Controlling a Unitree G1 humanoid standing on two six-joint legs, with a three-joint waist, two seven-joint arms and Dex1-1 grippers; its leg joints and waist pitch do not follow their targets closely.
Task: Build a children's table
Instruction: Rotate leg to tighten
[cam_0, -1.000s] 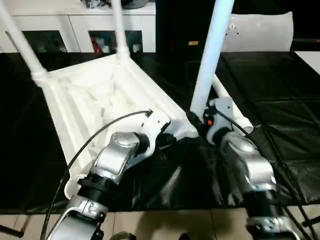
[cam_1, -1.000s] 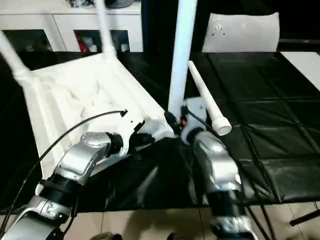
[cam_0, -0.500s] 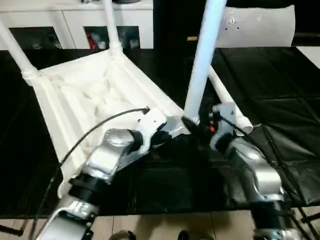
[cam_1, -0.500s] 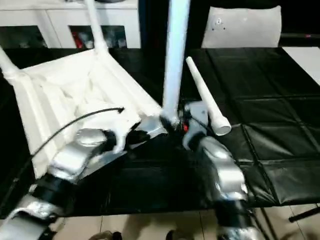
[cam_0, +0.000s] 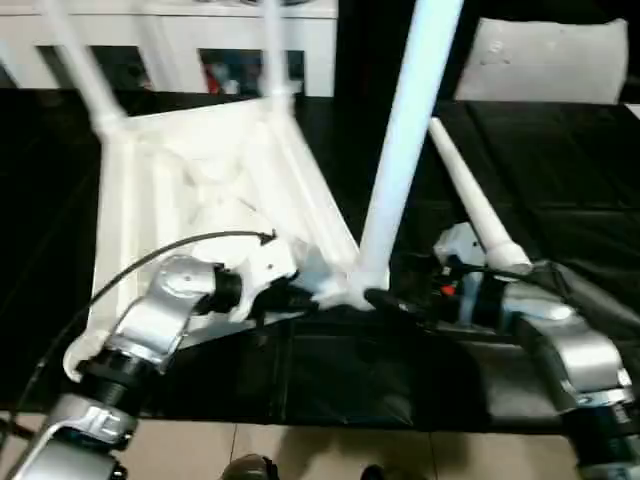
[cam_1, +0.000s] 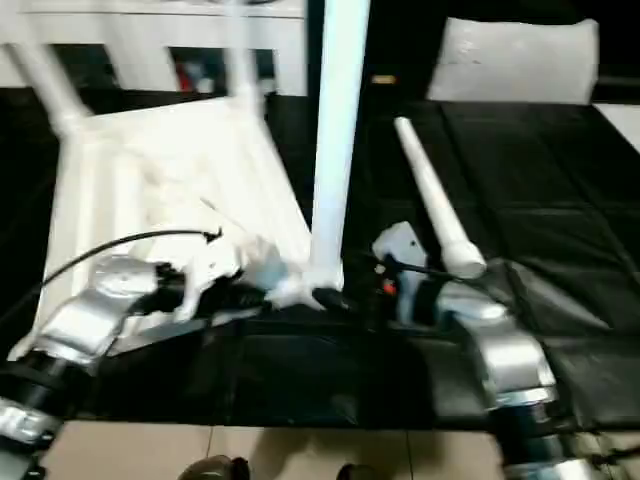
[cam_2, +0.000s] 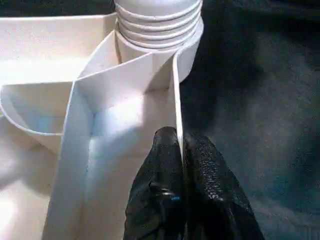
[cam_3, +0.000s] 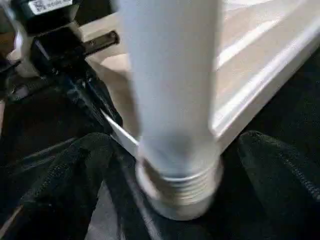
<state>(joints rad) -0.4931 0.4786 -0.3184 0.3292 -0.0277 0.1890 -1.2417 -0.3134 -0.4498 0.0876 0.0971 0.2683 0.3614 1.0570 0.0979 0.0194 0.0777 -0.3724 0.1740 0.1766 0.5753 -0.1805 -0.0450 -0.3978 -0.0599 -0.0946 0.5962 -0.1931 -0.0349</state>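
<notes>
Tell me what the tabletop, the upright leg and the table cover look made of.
Tabletop: white moulded plastic, thin ribs underneath, slight sheen. Upright leg: smooth white plastic tube, likely; moulded threads at its base. Table cover: black creased sheet, glossy, probably plastic film or coated fabric.

Left pincer (cam_2: 181, 150): fingers pinched shut, forearm angled inward. Right pincer (cam_3: 170, 165): fingers (cam_3: 65, 180) spread wide apart, forearm reaching inward.

I see the upright leg (cam_0: 405, 150) cut off at the top edge; the far legs (cam_0: 85, 75) blur.
</notes>
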